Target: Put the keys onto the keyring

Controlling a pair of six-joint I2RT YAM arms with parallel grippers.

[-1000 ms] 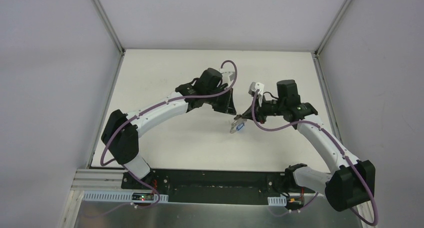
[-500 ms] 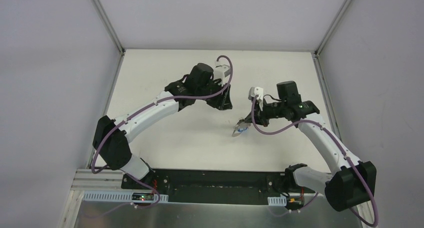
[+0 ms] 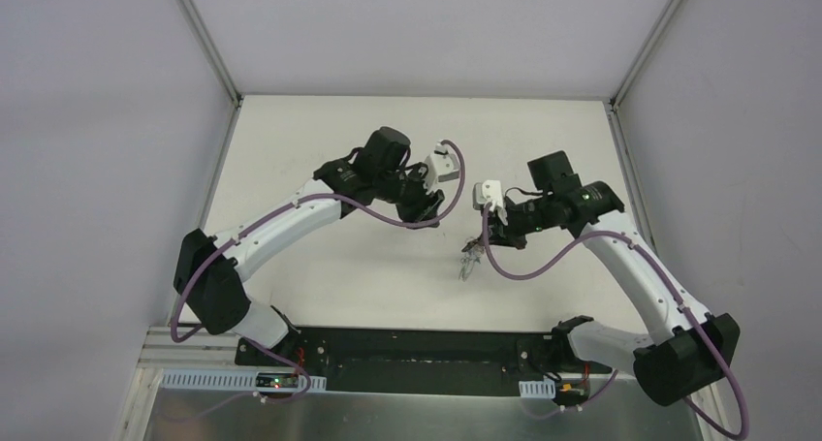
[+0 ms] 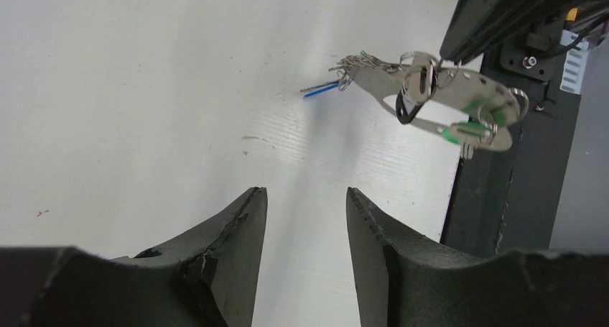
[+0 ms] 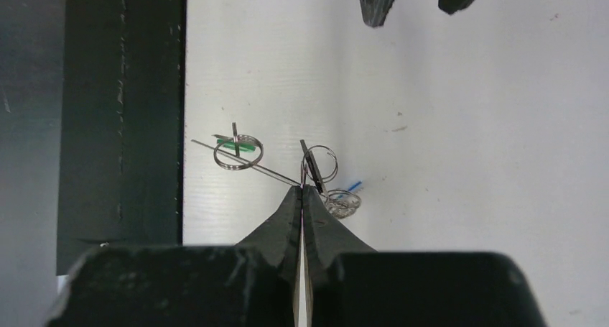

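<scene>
Left gripper point(image 3: 433, 206) is now sitting nearer the right arm than 0.5 s ago, w/ its wrist rolled over. The right gripper point(image 3: 482, 238) is tipping further down, so the keyring point(image 3: 469, 263) is hanging straighter beneath it. Nearest, a black base rail point(image 3: 426, 348) is running along the near edge of the white table point(image 3: 320, 267). Just beyond the rail, the right gripper is pinching its fingers tight on the keyring's grey-beige strap loop point(image 4: 470, 83) and holding the bunch up over the table; can't tell whether the lowest bit is touching the surface. From the right wrist the strap is showing edge-on, as a thin line. The green key point(image 5: 231, 146) is hanging w/ a silver ring at the rail end of the loop. The black key point(image 4: 404, 113) is sitting at the loop's opening. The blue key point(image 4: 321, 90) is sticking out at the far end, beside the bunched chain of rings point(image 4: 359, 61). Farther back, the left gripper is keeping its fingers spread w/ nothing btwn them, pointing toward the keyring, near but apart.
</scene>
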